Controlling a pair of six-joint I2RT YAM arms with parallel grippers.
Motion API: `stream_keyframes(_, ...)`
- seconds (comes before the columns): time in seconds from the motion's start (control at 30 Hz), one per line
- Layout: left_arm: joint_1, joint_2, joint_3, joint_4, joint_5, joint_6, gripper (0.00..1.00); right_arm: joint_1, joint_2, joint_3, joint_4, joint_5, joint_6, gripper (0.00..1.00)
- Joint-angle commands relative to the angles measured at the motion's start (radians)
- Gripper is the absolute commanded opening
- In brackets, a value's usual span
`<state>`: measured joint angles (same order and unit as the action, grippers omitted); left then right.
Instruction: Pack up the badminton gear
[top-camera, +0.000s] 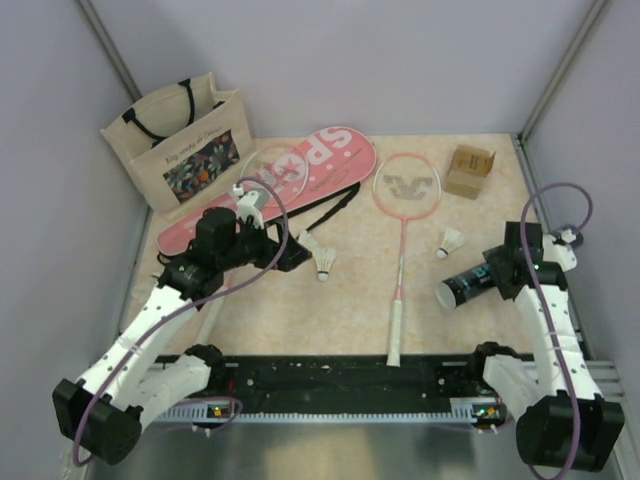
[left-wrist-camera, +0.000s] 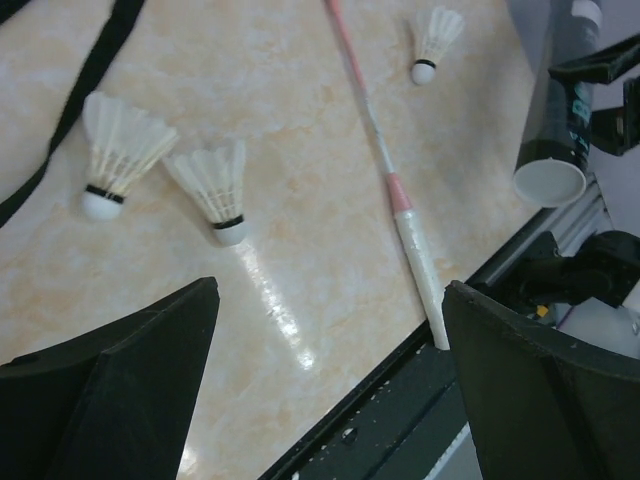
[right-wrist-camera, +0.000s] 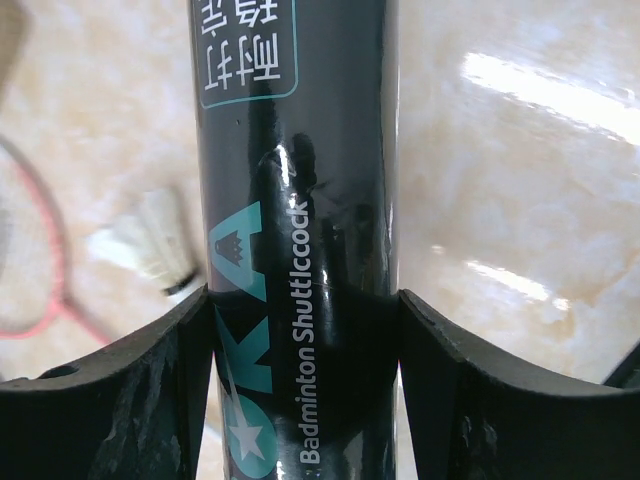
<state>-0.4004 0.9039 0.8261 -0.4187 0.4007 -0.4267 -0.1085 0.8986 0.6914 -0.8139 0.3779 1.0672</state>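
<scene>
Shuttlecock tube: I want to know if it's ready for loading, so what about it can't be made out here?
Back end of the tube: covered by the right gripper in the top view. Both ends run off the frame in the right wrist view.
White front end, lid or open mouth: too small in the top view, seen at a slant in the left wrist view.
Contents: hidden by the dark wall in every view.

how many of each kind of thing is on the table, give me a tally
rackets: 2
shuttlecocks: 3
dark tube: 1
pink cover: 1
tote bag: 1
cardboard box: 1
total: 9
</scene>
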Motion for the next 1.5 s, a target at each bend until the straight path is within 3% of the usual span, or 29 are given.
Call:
stream_keyframes(0.0,-0.116,0.064,0.03,0.201,0.0,-0.101,0.99,0.033,-0.032,0.132,-0.007,-0.04,0.039,0.3)
stream_keyframes(0.17,-0.234,0.185,0.102,0.287,-0.003,-0.136,0.99,0.232,-0.043,0.229,0.018,0.071,0.138,0.29)
stream_keyframes(0.4,-0.271,0.371,0.246,0.375,0.174,-0.22,0.97,0.559,-0.073,0.143,0.401,0.147,0.111,0.33)
stream_keyframes(0.5,-0.287,0.4,0.26,0.44,0.182,-0.253,0.99,0.694,-0.07,0.08,0.557,0.17,0.097,0.33)
stream_keyframes(0.73,-0.331,0.475,0.258,0.46,0.224,-0.287,0.99,0.938,-0.009,0.054,0.716,0.325,0.146,0.33)
stream_keyframes(0.9,-0.344,0.472,0.231,0.469,0.244,-0.293,0.96,0.991,0.014,0.057,0.786,0.368,0.117,0.36)
stream_keyframes(1.17,-0.342,0.463,0.171,0.508,0.325,-0.314,0.95,0.989,-0.073,-0.208,1.382,0.219,-0.148,0.39)
stream_keyframes(1.47,-0.341,0.512,0.07,0.791,0.417,-0.435,0.88,0.989,-0.13,-0.202,1.325,0.173,-0.185,0.39)
